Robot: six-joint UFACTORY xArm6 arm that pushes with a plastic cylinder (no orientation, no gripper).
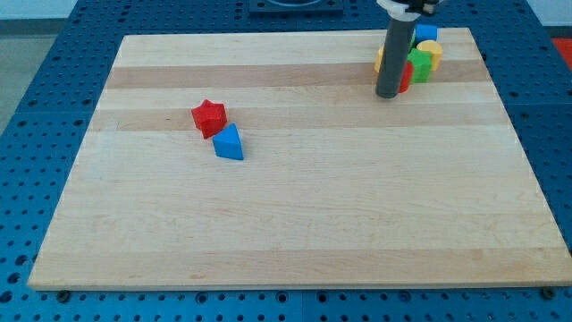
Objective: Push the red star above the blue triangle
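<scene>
**Star nearly placed, tip far off**

My tip [388, 94], a bare rod holding nothing, rests far right by a block cluster. The red star [208, 117] touches the blue triangle [229, 144], up-left. Next: cross left, nudge star rightward.

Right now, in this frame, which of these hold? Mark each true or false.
1. The red star lies up and to the view's left of the blue triangle, close beside it. True.
2. My tip touches the red star. False: it is far off at the view's upper right, by a cluster of blocks.
3. A green block sits in that cluster. True.
4. The blue triangle lies off the wooden board. False: it rests on it.
</scene>
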